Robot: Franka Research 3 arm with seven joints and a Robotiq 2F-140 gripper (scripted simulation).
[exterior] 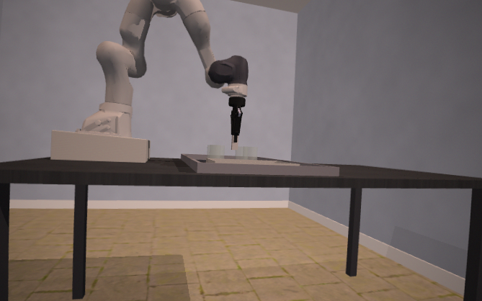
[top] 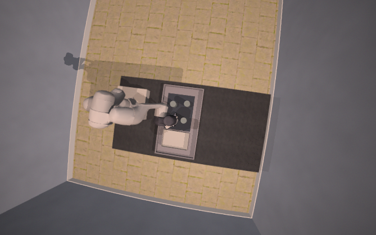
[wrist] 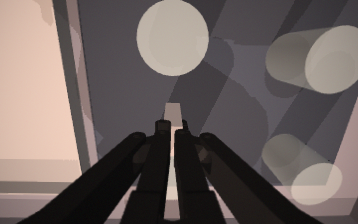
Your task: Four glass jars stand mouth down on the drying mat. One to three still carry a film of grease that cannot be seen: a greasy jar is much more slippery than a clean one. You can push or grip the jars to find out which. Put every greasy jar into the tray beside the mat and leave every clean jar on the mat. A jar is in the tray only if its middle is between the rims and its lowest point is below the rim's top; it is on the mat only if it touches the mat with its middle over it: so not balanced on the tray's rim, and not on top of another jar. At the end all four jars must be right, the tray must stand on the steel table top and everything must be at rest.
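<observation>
- Gripper (wrist: 173, 119) pressed fully together, nothing between the fingers. It points straight down over the mat (wrist: 125, 90).
- Exterior view: gripper tip (exterior: 234, 146) hangs at about jar-top height, above the mat, between the jars as seen from there.
- Wrist view shows three jars on the dark mat: jar A (wrist: 172, 37) directly ahead of the fingertips, seen end-on; jar B (wrist: 325, 60) upper right; jar C (wrist: 307, 175) lower right.
- All three stand apart from each other and from the gripper; no contact.
- Top view also shows three pale discs on the mat: two side by side (top: 173, 103) (top: 186, 103), one (top: 183, 120) nearer the tray.
- Fourth jar: cannot tell. The wrist (top: 169, 120) covers that corner of the mat from above, and the fingers hide it in the wrist view.
- Exterior view: one jar (exterior: 215, 150) left of the gripper, two overlapping ones (exterior: 249, 152) to its right.
- Tray (top: 175, 139), pale inside, sits just beside the mat; both lie within one grey frame (top: 198, 125) on the dark counter (top: 232, 128).
- No jar visible in the tray.
- Arm base block (exterior: 98, 146) stands on the counter, well apart from the frame.
</observation>
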